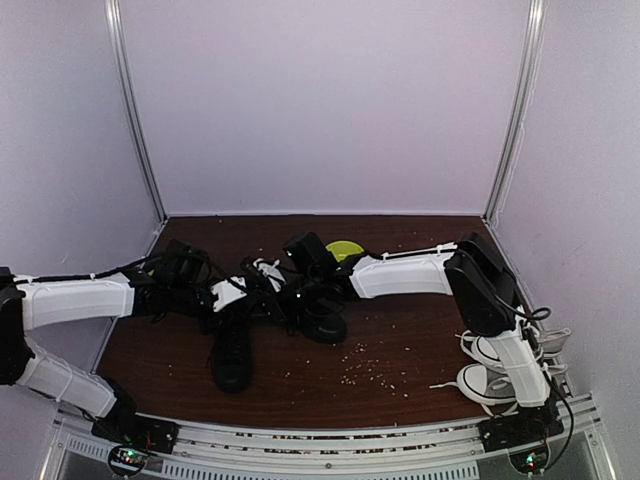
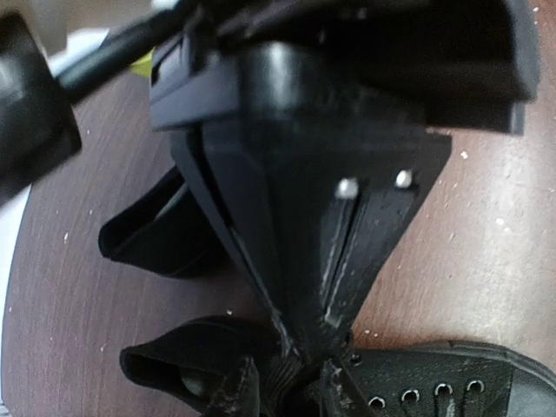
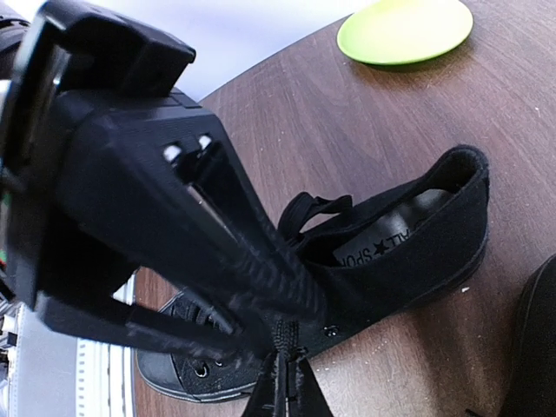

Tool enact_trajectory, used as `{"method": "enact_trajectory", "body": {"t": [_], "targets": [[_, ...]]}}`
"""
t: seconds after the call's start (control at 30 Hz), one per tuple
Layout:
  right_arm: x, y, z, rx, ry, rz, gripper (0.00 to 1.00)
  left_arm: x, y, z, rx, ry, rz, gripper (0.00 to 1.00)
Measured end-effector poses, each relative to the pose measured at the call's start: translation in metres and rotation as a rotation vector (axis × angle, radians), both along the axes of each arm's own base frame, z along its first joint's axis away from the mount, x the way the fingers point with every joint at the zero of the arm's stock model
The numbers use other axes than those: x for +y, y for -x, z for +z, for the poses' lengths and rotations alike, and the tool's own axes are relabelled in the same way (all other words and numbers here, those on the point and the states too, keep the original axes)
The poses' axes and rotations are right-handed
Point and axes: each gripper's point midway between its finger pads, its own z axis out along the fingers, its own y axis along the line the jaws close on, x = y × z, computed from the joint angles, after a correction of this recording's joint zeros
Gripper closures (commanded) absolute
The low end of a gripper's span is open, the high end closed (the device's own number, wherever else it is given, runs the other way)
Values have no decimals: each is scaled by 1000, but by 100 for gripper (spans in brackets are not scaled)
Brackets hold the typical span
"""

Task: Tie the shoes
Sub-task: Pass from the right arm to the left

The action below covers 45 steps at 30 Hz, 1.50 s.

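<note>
From above, one black shoe [image 1: 232, 355] lies on the table [image 1: 400, 350] with its long axis running near to far, toe toward the near edge; the second black shoe [image 1: 322, 322] sits just to its right, its heading unclear under the arms; the left gripper [image 1: 245, 293] and right gripper [image 1: 288, 295] meet over them; white-laced sneakers [image 1: 490, 375] stand at the right edge. In the left wrist view, the left gripper [image 2: 304, 347] tapers onto the lace area of a black shoe [image 2: 434, 387] whose toe points right; its fingertips stand close, but I cannot tell if they pinch anything. In the right wrist view, the right gripper [image 3: 280, 334] is clamped on a lace [image 3: 282, 369]; the black shoe [image 3: 417, 243] runs diagonally, heel upper right, toe lower left; a green plate [image 3: 404, 30] lies beyond.
</note>
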Motion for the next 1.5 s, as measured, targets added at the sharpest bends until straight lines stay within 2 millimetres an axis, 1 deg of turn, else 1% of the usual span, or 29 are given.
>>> {"method": "enact_trajectory", "body": {"t": [0.2, 0.3, 0.53, 0.73, 1.0, 1.13, 1.33, 1.43, 1.5], "targets": [[1, -1, 3, 1, -12, -5, 100, 12, -6, -5, -18, -87, 28, 75], [2, -1, 3, 6, -14, -8, 100, 18, -4, -9, -18, -122, 26, 81], [3, -2, 5, 3, -18, -8, 100, 24, -1, -21, 16, -180, 21, 85], [3, -2, 6, 2, -19, -8, 100, 30, 5, -21, 31, -201, 24, 88], [13, -10, 20, -21, -55, -7, 100, 33, 9, -24, 49, -213, 23, 87], [15, -12, 17, -21, -51, -10, 100, 34, 11, -25, 59, -215, 22, 92], [14, -17, 13, -14, -44, -18, 100, 34, 13, -26, 73, -214, 20, 92], [12, -21, 14, -14, -48, -27, 100, 34, 13, -26, 75, -212, 21, 95], [11, -24, 14, -14, -47, -31, 100, 34, 13, -26, 77, -209, 22, 95]]}}
